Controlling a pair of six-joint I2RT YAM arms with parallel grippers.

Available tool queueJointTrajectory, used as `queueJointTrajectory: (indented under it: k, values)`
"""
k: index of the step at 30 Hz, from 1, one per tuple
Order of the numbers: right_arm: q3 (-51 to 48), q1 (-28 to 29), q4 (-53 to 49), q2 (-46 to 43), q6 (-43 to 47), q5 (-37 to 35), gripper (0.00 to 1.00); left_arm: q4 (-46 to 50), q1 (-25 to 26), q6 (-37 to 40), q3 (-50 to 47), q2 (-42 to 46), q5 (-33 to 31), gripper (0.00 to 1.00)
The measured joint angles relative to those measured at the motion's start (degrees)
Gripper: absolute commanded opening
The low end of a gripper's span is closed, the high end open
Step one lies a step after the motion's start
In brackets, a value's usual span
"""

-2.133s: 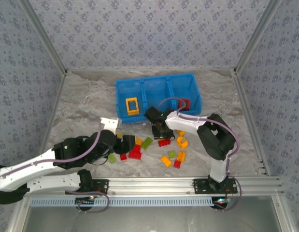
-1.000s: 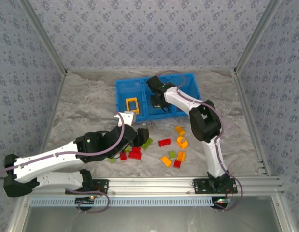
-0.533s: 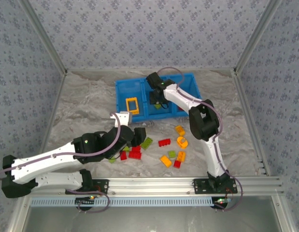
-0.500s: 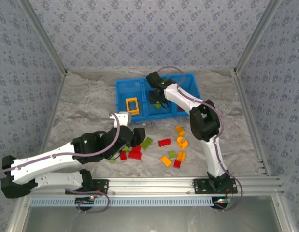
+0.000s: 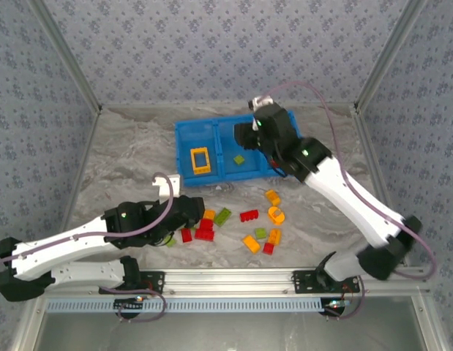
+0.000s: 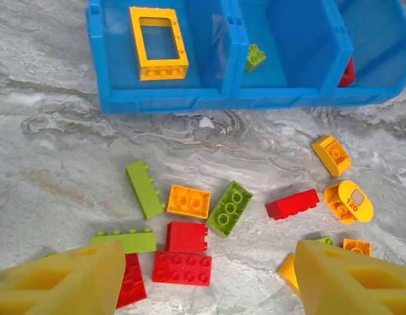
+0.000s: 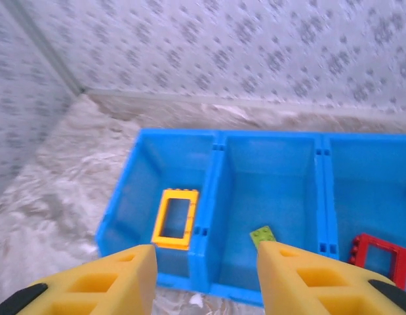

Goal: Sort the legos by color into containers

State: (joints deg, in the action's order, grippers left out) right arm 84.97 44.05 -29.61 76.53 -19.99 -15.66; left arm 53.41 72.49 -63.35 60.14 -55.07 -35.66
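Bin (image 6: 176,100): beyond the loose legos (image 6: 230,208), one piece in each compartment
Right gripper (image 7: 203,275): spread, empty, over bin
Left gripper (image 6: 210,269): spread, empty, over loose legos; the nearer arm
Red brick (image 6: 182,268): just ahead of left jaws, long axis seemingly finger to finger
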Motion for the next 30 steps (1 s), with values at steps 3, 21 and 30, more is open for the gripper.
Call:
queueJointTrajectory:
  k: [3, 21, 30]
  values:
    - [-9.29, 4.48, 2.64, -9.27, 1.31, 0.11, 0.47, 1.22, -0.52, -1.29, 0.22, 0.22, 0.26, 0.67]
    - [-40.13, 27.43, 3.43, -28.17, -2.73, 6.03, 0.50, 2.95, -5.77, -11.58, -11.30, -8.02, 16.35, 0.57]
    - [-41.22, 31.41, 7.56, -23.34, -4.66, 5.70, 0.50, -1.14, -6.82, -14.14, -15.63, -11.43, 20.06, 0.63]
